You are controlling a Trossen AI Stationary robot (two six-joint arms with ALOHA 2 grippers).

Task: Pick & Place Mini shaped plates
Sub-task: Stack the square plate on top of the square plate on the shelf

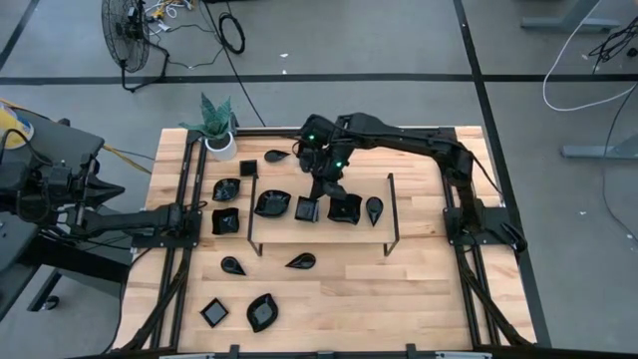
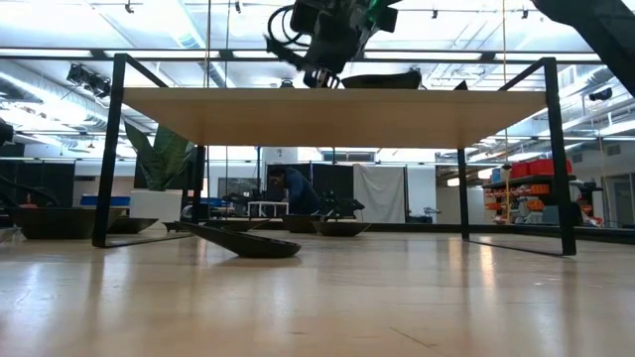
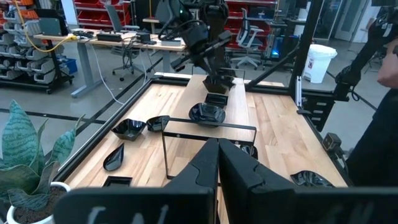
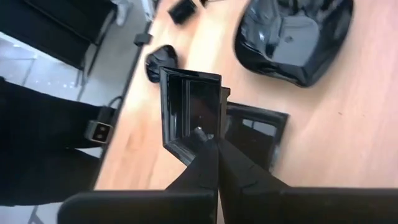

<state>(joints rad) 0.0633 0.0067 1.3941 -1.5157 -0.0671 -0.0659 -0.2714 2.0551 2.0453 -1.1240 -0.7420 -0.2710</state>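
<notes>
Starting at the near edge of the table, a small square plate and a wavy leaf plate lie side by side toward the left. Farther in, two teardrop plates rest on the bare wood, one left of the other, just in front of the raised wooden shelf on its thin black wire frame.

On that shelf sit a leaf plate, a wavy square dish and a teardrop dish at the right end. The right gripper hangs over the shelf between the leaf plate and the wavy dish, its fingers pinched together on the rim of a square plate, which is tilted up on edge above another square plate lying flat on the shelf.

Left of the shelf, more plates lie on the table, among them a square one and a rounded one. The left gripper waits high at the table's left side, its fingers together with nothing between them. At the far left corner stands a white pot with a green plant, with one more teardrop plate to its right. No writing or brand can be read anywhere.
</notes>
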